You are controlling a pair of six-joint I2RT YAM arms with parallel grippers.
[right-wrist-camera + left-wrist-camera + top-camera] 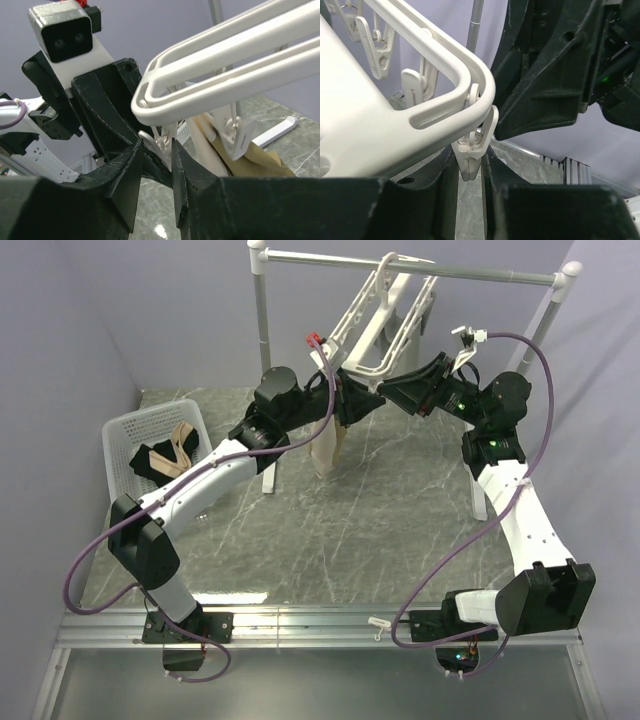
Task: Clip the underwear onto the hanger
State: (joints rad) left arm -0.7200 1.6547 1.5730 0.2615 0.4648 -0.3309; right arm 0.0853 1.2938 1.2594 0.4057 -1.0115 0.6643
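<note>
The white hanger [385,315] hangs tilted from the silver rail, and both grippers meet under its lower corner. The tan underwear [328,445] dangles to the left of that corner. In the right wrist view the underwear [255,160] hangs from a white clip [234,134]. My left gripper [362,400] is shut on another dangling clip [469,160] under the rounded corner of the hanger [395,125], one finger on each side of it. My right gripper [156,146] is open around a small clip [164,142] below the hanger [225,75], with a gap at its left finger.
The silver rail stand [420,268] spans the back, and one of its white feet [280,127] rests on the marble table. A white basket [125,435] at the left holds black and beige cloth pieces [165,460]. Grey walls close in both sides.
</note>
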